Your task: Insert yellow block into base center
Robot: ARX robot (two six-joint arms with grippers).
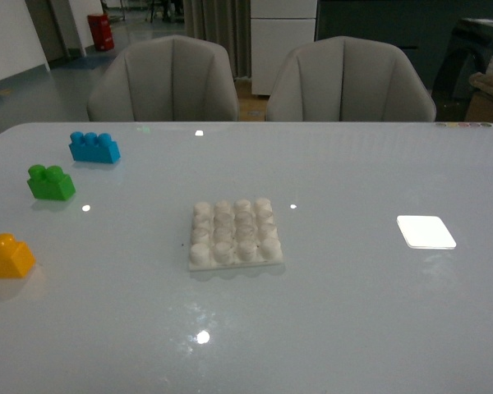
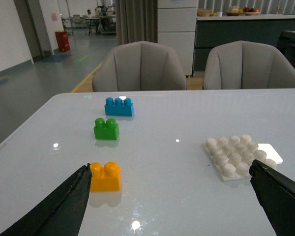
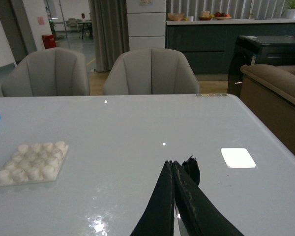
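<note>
1. Nearest in the left wrist view, the left tool is seen wide open. Its two dark fingers are spread far apart, nothing is held, and bare table is seen in the gap.
2. In the right wrist view the right tool is seen closed. Its fingers are pressed together with nothing gripped. Whether the tip touches the table cannot be told.
3. The yellow block is found at the lower left edge of the front view. It stands studs-up on the table and is partly cut off by the frame. It is placed well apart from the base. In the left wrist view the yellow block is met at its edge by one fingertip; contact cannot be judged.
4. The base is laid flat in the centre of the front view, its four-by-four studs facing up. It is also caught by the left wrist and right wrist cameras.
5. A glossy white square is seen right of centre, apart from the base.
6. Farther back on the left, a green brick is seen. Beyond it, in the upper left, a blue brick is set.
7. Two grey chairs are lined up behind the table's far edge.
</note>
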